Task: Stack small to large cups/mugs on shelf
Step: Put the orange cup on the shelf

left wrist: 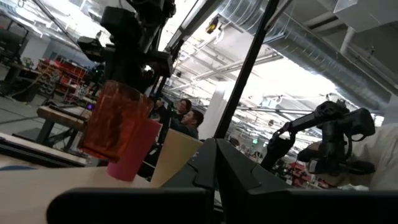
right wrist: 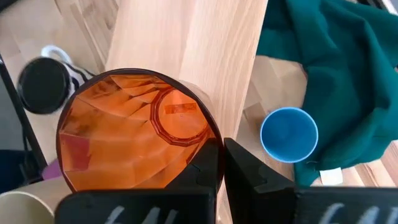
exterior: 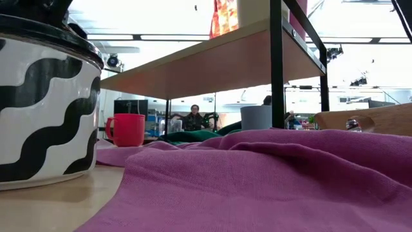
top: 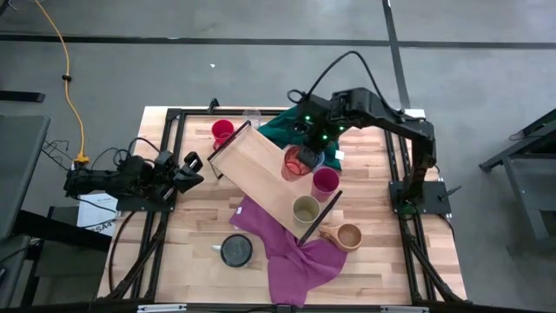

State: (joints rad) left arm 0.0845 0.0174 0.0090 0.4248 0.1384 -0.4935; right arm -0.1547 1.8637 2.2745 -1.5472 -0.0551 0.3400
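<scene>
The left hand waits closed at the worktop's left edge. A red mug stands behind the shelf; a black mug sits beside a purple cloth. The right hand grips the orange cup over the shelf, a green cloth behind it.

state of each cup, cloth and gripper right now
orange cup: in the air above shelf, right gripper shut on its rim
magenta cup: upright on shelf
olive-beige cup: upright on shelf
red mug: upright on table
purple cloth: crumpled
left gripper: shut, empty
</scene>
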